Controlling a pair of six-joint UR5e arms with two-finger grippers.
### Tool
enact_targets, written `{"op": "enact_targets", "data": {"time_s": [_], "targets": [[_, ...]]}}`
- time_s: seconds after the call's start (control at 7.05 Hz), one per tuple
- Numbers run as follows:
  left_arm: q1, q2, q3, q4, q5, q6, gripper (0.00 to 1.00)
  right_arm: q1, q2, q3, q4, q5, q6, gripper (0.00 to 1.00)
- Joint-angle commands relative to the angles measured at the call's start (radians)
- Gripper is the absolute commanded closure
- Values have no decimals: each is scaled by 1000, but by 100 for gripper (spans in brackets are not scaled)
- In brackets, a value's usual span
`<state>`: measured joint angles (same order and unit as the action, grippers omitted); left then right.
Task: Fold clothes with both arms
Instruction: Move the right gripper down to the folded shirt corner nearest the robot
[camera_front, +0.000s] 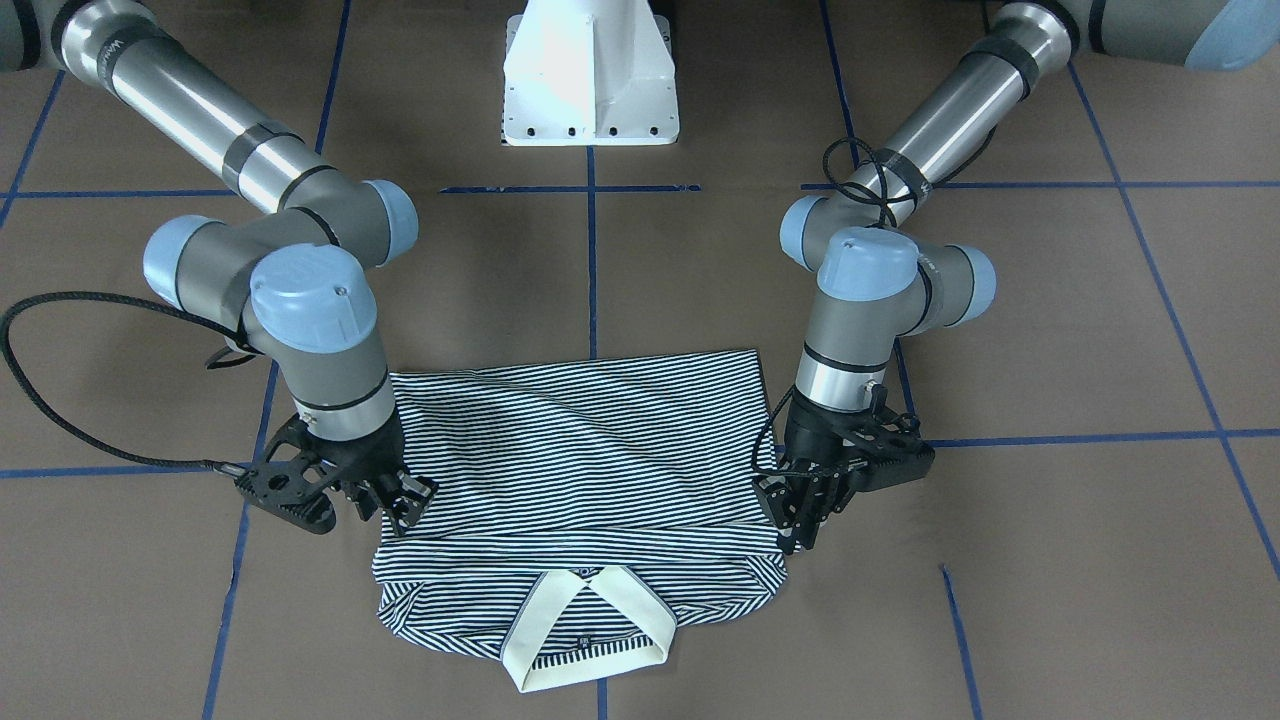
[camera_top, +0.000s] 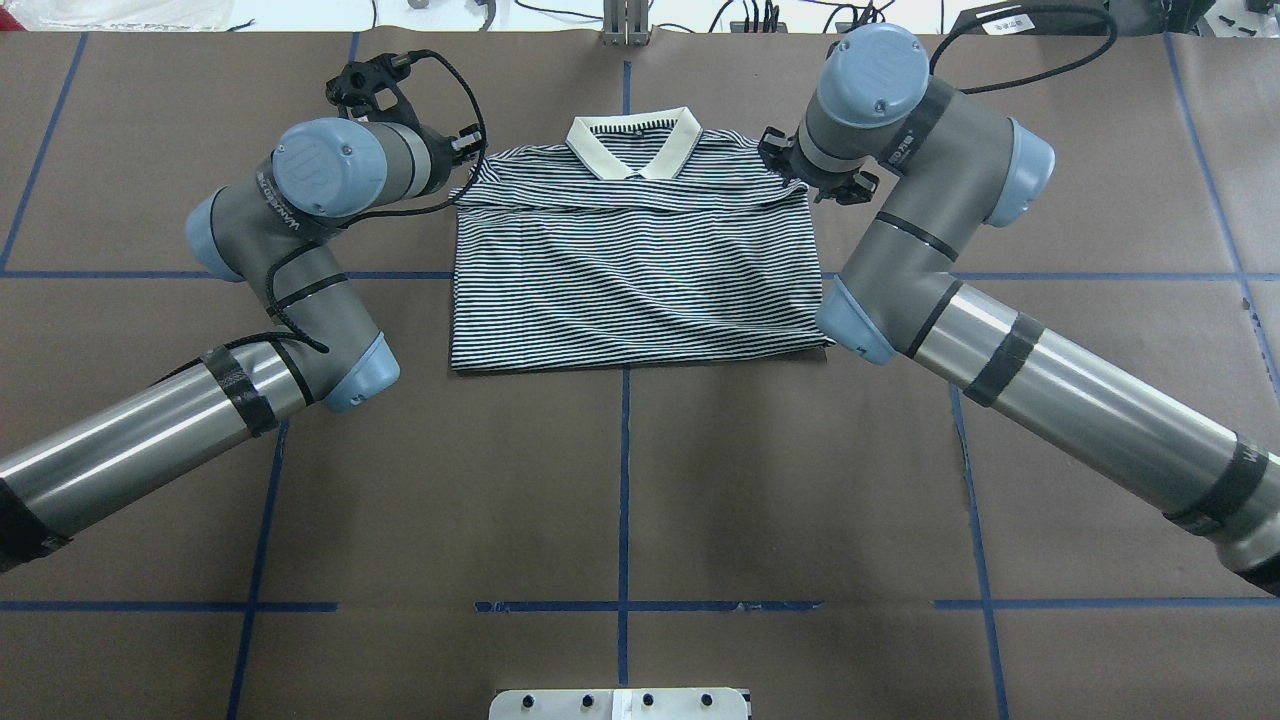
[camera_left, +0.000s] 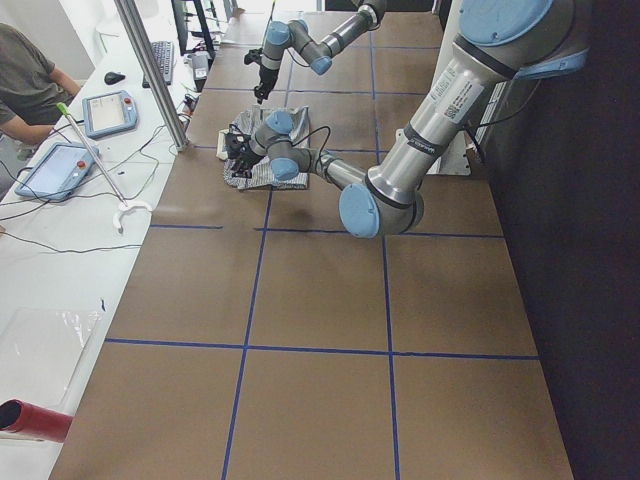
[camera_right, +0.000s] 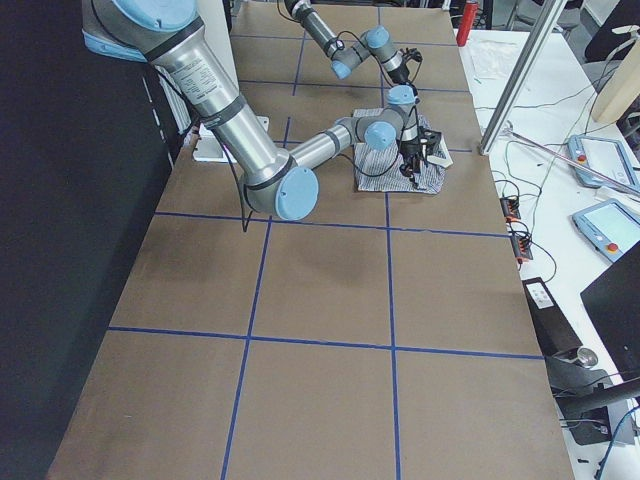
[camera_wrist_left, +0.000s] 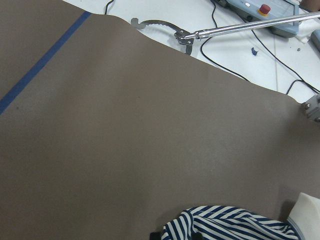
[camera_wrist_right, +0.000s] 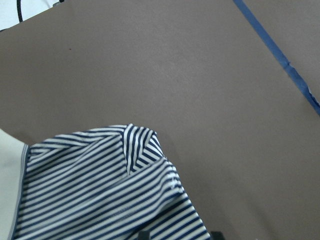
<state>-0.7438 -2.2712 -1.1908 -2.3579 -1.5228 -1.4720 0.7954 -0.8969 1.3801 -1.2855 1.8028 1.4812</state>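
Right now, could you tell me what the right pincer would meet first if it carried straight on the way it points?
Pointing steeply down, the right pincer would first meet the folded edge of the navy-and-white striped polo shirt; it may already touch the cloth.

Even overhead light, soft shadows, sharp focus, faint metallic glare.

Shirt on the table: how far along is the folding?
Done: the shirt lies as a rectangle, no sleeves sticking out, its lower half folded up to just below the collar. In hand: the left gripper and right gripper sit at that flap's two corners. Remaining: probably backing away, perhaps another fold.
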Motion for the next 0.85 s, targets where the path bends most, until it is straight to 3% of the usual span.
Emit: {"op": "enact_targets", "data": {"time_s": [0.0,0.28,0.43,0.71], "targets": [[-2,16,-29,-14,0,-19,64,-16,-126,172,2,49,63,40],[7,15,-47,-17,1,-74,63,-89,-253,264,65,40,268,38],[12,31,-67,-17,1,-79,63,-125,-290,264,162,18,342,36],[14,44,-84,-14,1,-82,63,-153,-301,266,175,-2,364,35]]}}
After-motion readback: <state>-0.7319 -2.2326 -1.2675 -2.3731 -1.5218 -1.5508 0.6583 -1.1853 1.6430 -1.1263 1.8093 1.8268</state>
